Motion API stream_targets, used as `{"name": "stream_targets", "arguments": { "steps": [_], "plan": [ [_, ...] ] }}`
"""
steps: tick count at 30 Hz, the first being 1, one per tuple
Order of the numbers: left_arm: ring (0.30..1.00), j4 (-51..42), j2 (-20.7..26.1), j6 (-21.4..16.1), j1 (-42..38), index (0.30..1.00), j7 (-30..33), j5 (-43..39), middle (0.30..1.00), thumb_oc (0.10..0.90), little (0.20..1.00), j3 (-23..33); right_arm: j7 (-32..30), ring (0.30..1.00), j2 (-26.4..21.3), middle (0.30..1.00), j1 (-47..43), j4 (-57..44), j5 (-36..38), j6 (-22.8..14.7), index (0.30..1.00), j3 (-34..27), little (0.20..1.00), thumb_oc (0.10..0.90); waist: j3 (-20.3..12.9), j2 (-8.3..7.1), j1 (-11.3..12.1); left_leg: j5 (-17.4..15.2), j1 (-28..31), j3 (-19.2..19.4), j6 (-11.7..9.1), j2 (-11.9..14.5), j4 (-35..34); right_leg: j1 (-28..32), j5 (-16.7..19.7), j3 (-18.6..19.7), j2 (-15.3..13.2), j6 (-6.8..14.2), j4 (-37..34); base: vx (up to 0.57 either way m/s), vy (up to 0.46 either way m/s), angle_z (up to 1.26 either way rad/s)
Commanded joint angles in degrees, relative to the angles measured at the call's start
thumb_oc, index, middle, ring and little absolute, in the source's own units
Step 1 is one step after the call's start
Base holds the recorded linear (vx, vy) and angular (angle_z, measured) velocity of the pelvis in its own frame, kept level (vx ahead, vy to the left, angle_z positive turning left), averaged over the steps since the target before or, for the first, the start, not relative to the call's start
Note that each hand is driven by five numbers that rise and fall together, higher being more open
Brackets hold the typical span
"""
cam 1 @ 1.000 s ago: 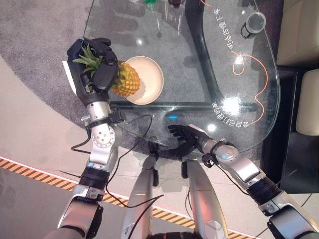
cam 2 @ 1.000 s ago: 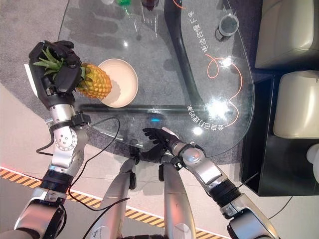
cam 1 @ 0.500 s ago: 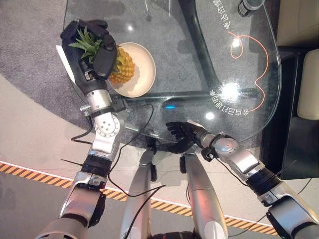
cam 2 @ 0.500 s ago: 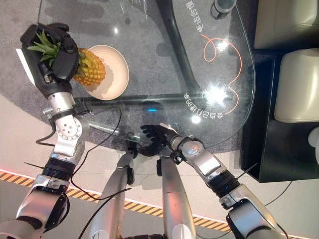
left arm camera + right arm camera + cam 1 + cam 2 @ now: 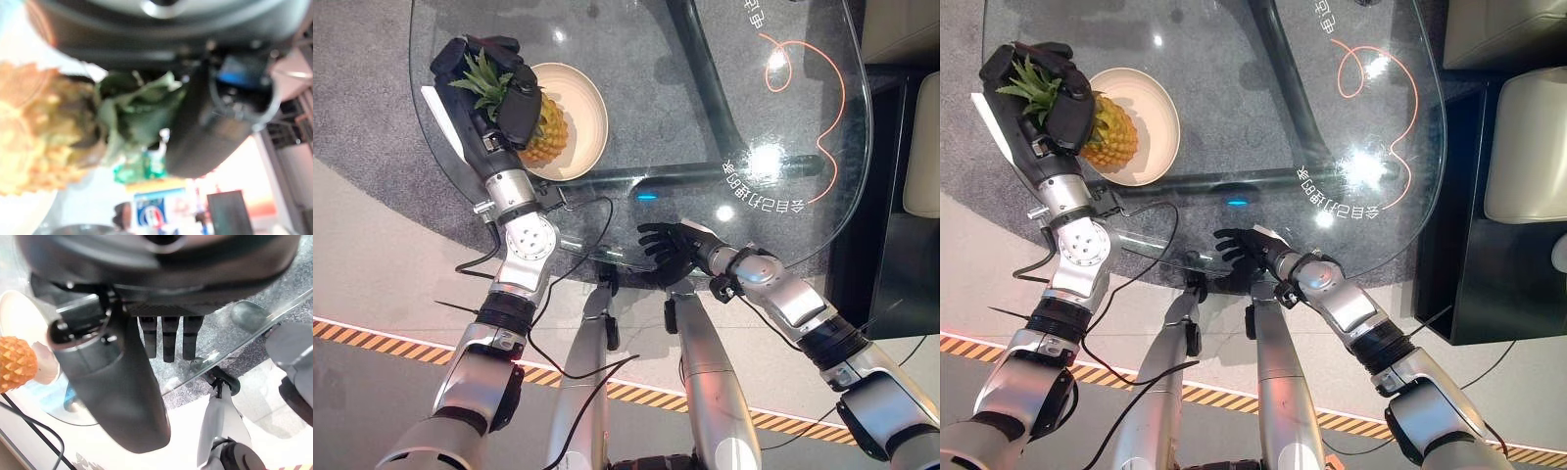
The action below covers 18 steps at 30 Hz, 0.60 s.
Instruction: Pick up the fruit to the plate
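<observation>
Head views: your left robot hand (image 5: 499, 93) is clenched round the green crown of the yellow pineapple (image 5: 546, 137), over the round cream plate (image 5: 582, 98) on the glass surface (image 5: 705, 98). Right wrist view: your right robot hand (image 5: 166, 335) hangs relaxed, fingers straight.

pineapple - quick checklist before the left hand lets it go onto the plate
1. Left hand curled round the pineapple at its leafy crown: ok.
2. Pineapple body over the plate: ok, it overlaps the plate's left edge.
3. Pineapple resting on the plate: cannot tell, contact is not visible.
4. Plate fully on the glass table: ok.
5. Right hand clear of the plate: ok, open at the table's near edge.
</observation>
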Motion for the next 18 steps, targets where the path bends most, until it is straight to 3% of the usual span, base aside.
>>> {"name": "stream_targets", "arguments": {
  "steps": [1, 5, 18],
  "plan": [
    [0.3, -1.96, 3.6, -7.69, -8.05, 0.3, 3.84, 4.82, 0.3, 0.1, 0.2, 1.44, 2.24, 0.9, 2.44, 0.9, 1.37, -0.8, 3.08, -1.04, 0.9, 2.36, 0.9, 0.8, -1.55, -0.56, -0.07, -6.37, -2.63, -0.51, -1.62, -2.52, 9.16, -0.26, 3.31, 0.8, 0.99, 3.0, -4.66, -0.01, 0.023, -0.05],
    [0.3, 0.9, 3.91, -6.69, -9.35, 0.3, 4.08, 2.98, 0.3, 0.1, 0.2, 0.69, 2.08, 0.9, 2.38, 0.9, 0.46, -0.18, 3.32, -1.14, 0.9, 2.54, 0.9, 0.8, -1.55, -0.65, -0.33, -6.26, -3.55, -0.39, -1.83, -2.44, 9.34, -1.23, 3.4, 0.87, 1.03, 3.13, -4.46, -0.01, 0.012, -0.04],
    [0.3, 8.95, 5.44, -8.89, -13.54, 0.3, 5.66, 0.77, 0.3, 0.1, 0.2, -0.82, 1.94, 0.9, 1.54, 0.9, -3.01, 2.89, 5.0, -2.62, 0.9, 3.78, 0.9, 0.8, -1.55, -0.92, -0.93, -6.5, -7.75, -0.42, -2.36, -2.12, 11.69, -5.44, 3.4, 0.89, 1.01, 3.58, -1.83, -0.01, 0.016, 0.0]
  ]
}}
